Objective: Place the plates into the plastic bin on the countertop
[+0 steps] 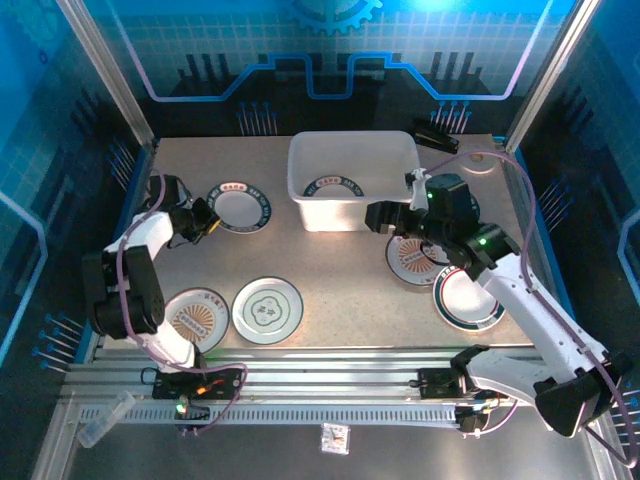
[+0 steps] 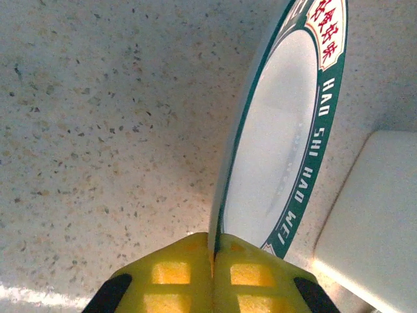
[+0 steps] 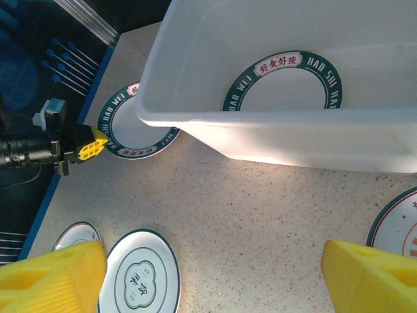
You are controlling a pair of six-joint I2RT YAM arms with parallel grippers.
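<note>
nearest the left arm base, flat on the countertop: an orange-centre plate, and just beside it a pale green flower plate. on the right side, a plain green-rimmed plate and a second orange-centre plate, close together. further back, left gripper pinched shut on the rim of a lettered green-rimmed plate, left of the plastic bin. right gripper with fingers wide apart, holding nothing, in front of the bin's near wall. farthest, flat on the bin bottom, another lettered plate.
</note>
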